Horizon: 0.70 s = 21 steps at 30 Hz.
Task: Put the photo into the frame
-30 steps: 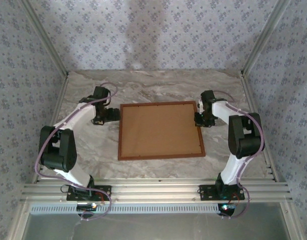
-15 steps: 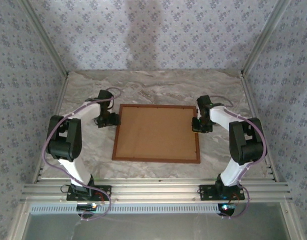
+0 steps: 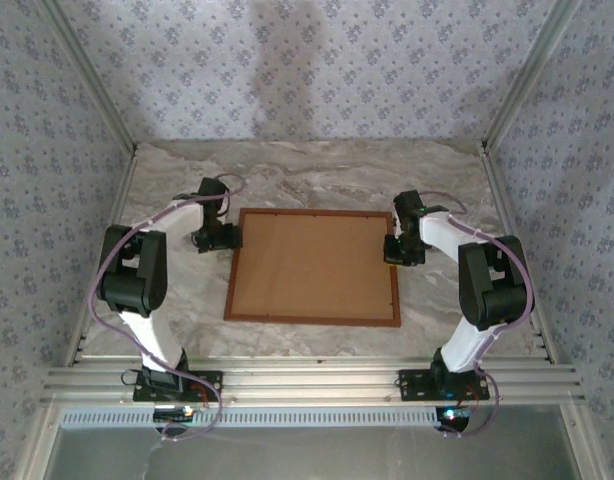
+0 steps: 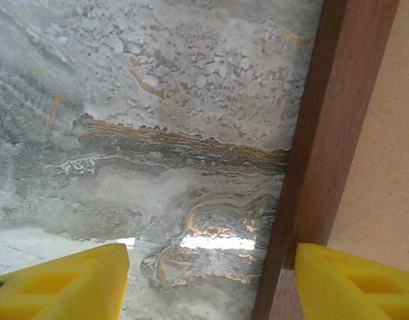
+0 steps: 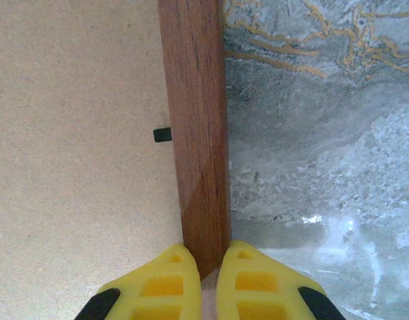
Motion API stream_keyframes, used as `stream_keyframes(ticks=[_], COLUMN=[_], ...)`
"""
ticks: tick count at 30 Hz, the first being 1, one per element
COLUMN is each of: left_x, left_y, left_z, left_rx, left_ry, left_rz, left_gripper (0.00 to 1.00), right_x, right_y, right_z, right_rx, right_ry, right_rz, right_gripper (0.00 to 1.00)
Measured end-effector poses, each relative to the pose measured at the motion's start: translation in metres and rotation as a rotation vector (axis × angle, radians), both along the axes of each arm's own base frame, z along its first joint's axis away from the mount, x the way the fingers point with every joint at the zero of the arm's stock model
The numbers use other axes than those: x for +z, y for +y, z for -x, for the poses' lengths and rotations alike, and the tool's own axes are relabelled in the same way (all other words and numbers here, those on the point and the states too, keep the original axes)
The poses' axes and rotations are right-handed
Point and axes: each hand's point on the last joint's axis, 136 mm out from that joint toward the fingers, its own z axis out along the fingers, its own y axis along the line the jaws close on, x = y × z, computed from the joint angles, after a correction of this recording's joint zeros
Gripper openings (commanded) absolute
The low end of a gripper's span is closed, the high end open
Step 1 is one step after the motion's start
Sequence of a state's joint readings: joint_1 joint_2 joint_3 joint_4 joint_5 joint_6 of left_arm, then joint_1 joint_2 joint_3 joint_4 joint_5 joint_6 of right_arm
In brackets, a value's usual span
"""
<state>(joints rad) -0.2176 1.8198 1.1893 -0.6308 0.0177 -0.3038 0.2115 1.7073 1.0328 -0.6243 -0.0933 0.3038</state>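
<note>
Marbled table (image 3: 307,180) under frame (image 3: 312,321), floral walls (image 3: 317,70)

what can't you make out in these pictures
Top view: the plain brown backing board covers the reddish-brown wooden frame, hiding whether the blue-teal photo is inside.
Right wrist view: the right gripper's shut yellow fingertips hide whether they pinch the frame or press on it.
Left wrist view: the bottom edge cuts off the open left gripper; contact with the frame is unclear.

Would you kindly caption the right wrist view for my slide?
Shut right gripper at the frame, between backing board and marble table.
</note>
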Motion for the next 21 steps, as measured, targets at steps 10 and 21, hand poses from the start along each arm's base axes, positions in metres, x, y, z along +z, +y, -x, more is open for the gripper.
stream_keyframes(ticks=[10, 21], left_x=[-0.001, -0.006], left_y=[-0.004, -0.011], left_z=[0.001, 0.001], left_rx=[-0.009, -0.018], left_ry=[0.002, -0.008], left_rz=[0.003, -0.024], left_gripper=[0.66, 0.66], right_x=[0.000, 0.000], right_y=[0.000, 0.000], right_z=[0.000, 0.000], right_rx=[0.000, 0.001], right_ry=[0.000, 0.000], right_rz=[0.000, 0.001], right_gripper=[0.07, 0.07])
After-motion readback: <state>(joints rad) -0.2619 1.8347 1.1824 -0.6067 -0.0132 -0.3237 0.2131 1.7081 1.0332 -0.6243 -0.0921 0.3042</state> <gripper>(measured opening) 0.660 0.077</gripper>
